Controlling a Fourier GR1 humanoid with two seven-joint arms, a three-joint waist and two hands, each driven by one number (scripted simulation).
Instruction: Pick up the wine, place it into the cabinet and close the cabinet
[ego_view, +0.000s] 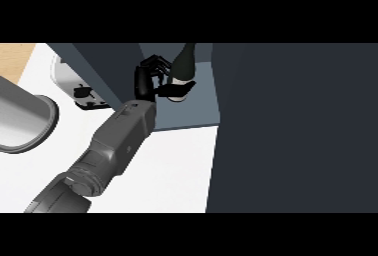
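Starting at the far left, there's a big grey pot or pan sitting on the white counter, well clear of the action. Next to it is a white toaster-looking appliance tucked just beside the open cabinet door, so that door edge is the first thing the forearm could bump on the way out.

Middle of the shot: only one arm shows, and I can't say for sure which hand it is. Its fingers and thumb are curled round the wine bottle, which stands more or less upright on the cabinet shelf, inside the opening.

My worry is that the bottle is tall and narrow, so if the fingers catch it while letting go, it probably tips. Also, the door can't swing shut until the arm is clear.

To the right it's just the dark cabinet front, nothing in the way there.
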